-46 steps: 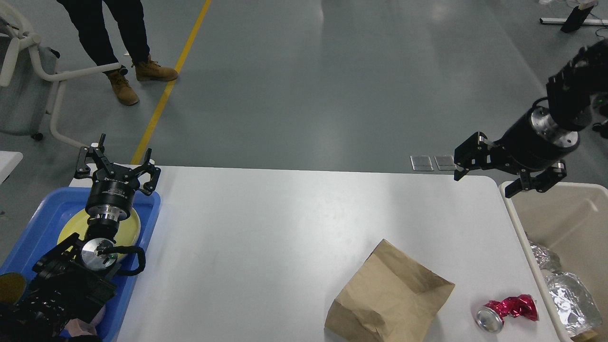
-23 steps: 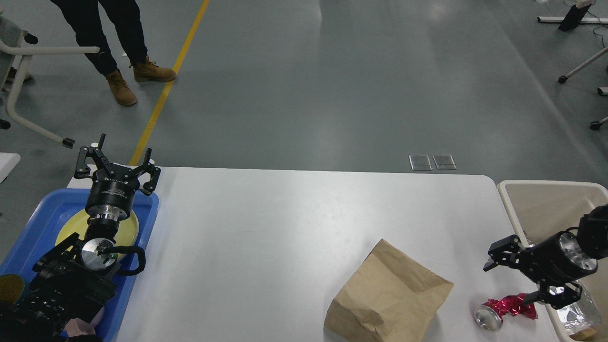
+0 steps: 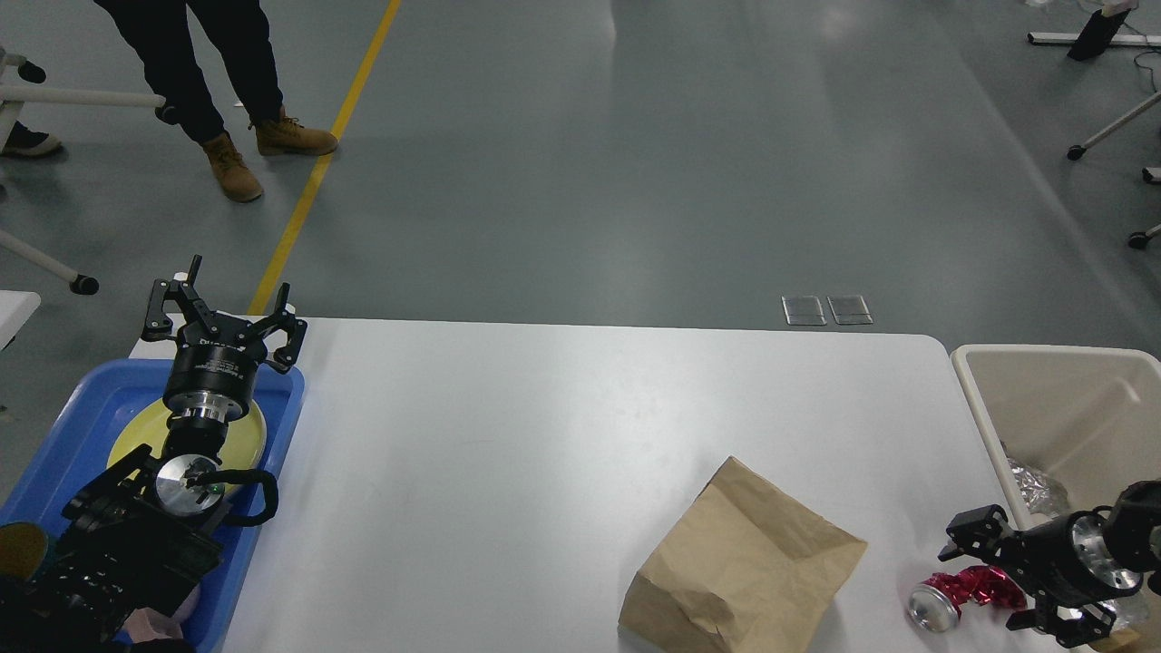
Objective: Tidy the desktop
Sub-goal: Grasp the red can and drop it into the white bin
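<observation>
The white desktop (image 3: 508, 453) fills the middle of the head view, stretching between the robot's two arms, with a blue tray (image 3: 63, 435) at its left end and a beige bin (image 3: 1043, 399) standing against its right end. Low at the near right corner of the desktop, the right gripper (image 3: 998, 576) hangs with its two fingers spread wide, one finger above and one finger below a crushed red drink can (image 3: 966, 594) lying on its side; whether either finger touches the can cannot be told. Just left of that gripper, a crumpled brown paper bag (image 3: 744, 562) rests on the tabletop, a little apart from the can. Behind the right gripper, crinkled silver foil (image 3: 1029, 485) lies inside the bin. Far across the desktop, the left gripper (image 3: 222, 313) is raised over the far edge of the tray, its fingers splayed wide and gripping nothing. Beneath the left wrist, a yellow plate (image 3: 249, 435) sits in the tray. Beyond the table, on the grey floor, a person in tan work boots (image 3: 263, 150) stands beside a yellow floor line (image 3: 331, 154).
</observation>
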Controlling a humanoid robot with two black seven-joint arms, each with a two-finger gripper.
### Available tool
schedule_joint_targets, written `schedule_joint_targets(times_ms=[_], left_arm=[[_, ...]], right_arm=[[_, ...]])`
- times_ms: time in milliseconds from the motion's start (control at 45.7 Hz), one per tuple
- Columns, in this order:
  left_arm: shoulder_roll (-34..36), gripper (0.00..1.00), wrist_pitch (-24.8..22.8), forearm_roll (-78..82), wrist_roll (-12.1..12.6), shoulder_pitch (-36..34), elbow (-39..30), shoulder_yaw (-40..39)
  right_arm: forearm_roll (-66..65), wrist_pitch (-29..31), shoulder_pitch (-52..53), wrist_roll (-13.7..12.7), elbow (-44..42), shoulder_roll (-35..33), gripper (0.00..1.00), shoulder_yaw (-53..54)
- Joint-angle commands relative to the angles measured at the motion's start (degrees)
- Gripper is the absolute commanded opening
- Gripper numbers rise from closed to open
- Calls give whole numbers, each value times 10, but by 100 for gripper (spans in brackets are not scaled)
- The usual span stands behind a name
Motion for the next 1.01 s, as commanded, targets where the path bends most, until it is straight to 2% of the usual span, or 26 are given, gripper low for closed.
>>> schedule_joint_targets(times_ms=[0,22,131,219,328,438,591,766,985], left_arm=[[0,96,0,0,0,0,0,0],[0,96,0,0,0,1,0,0],[0,96,0,0,0,0,0,0],[0,96,0,0,0,0,0,0],[0,96,0,0,0,0,0,0],[0,96,0,0,0,0,0,0],[0,96,0,0,0,0,0,0],[0,96,0,0,0,0,0,0],[0,96,0,0,0,0,0,0]], right_arm=[[0,-29,-8,0,0,0,98,1],[0,-35,-8,0,2,0,96,1],[11,-76,-16,1,4,4,68,2],[22,-114,-23,1,10,5,64,2],[22,-118,-31,4,17,5,31,1],[21,-118,-32,5,18,5,12,1],[21,-121,-18,5,18,5,0,3],[22,-117,19,6,22,-6,0,15],[21,-102,142,6,81,-83,0,12]])
